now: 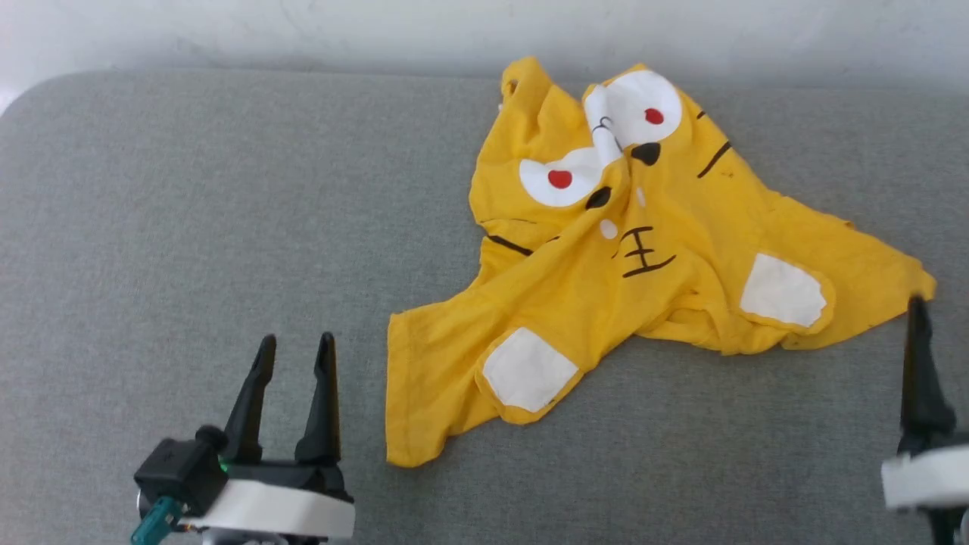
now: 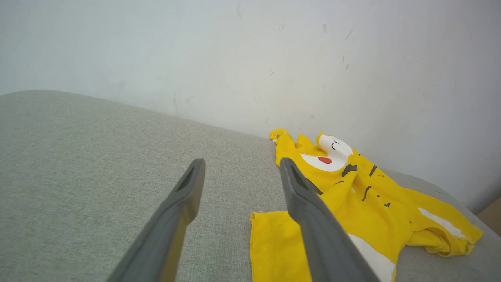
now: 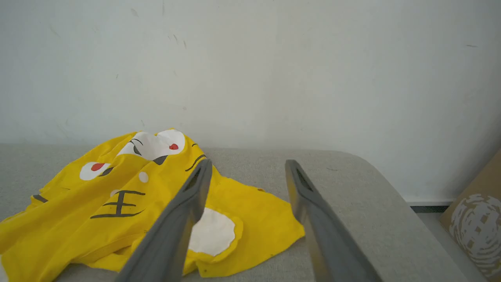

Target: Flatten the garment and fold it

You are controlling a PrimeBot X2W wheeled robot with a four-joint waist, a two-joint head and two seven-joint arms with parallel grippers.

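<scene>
- Head view showed the shirt lying crumpled, print side up, on the grey cushion, toward its far right and close to the wall.
- Its middle was bunched and twisted, the cat face creased; one corner reached toward the near left, another toward the right.
- At the near left the left gripper hovered with its jaws apart and nothing between them, just beside the shirt's near-left corner and clear of the cloth.
- In its own wrist view the right gripper likewise stood spread wide and empty, pointed at the shirt's right corner. Whether a finger touched the cloth there could not be told.
- By my reading, flattening was the step in hand and only at its start: no part lay smooth, and no fold had been made.
- The next move seemed to call for each gripper to drop onto its nearest corner, pinch the thin cloth, and draw the corners outward and apart to spread the body.
- A shallow pinch would likely slip off; catching extra layers could drag the bunch along instead of opening it.
</scene>
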